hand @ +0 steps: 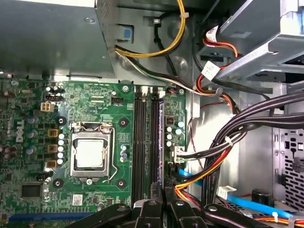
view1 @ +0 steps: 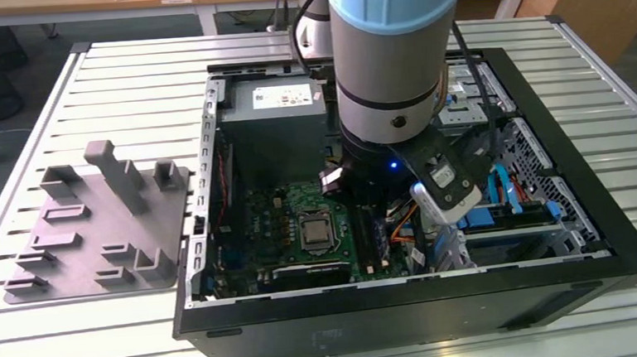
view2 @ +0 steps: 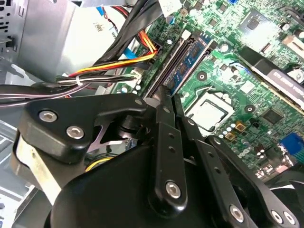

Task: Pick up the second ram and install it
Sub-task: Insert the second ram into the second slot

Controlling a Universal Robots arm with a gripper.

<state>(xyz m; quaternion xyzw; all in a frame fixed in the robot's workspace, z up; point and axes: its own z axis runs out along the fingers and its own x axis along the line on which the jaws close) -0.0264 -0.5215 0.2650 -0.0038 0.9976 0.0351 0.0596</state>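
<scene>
The second ram [view2: 195, 56] stands in a slot on the motherboard [view2: 223, 71], so pick-up looks done; I cannot tell whether it is fully seated. The gripper [view2: 169, 97] pinches its near end, fingers narrow. The open computer case [view1: 621, 243], mid-frame in the exterior view, holds board and cables [view2: 109, 66].

I see a white label [view1: 275, 98] on the power supply [view1: 276, 123], twelve o'clock of the CPU socket [view1: 314, 230] in the exterior view. Its print is too small for me to read. In the first wrist view there is white lettering [hand: 19, 130] on the motherboard [hand: 95, 99].
</scene>
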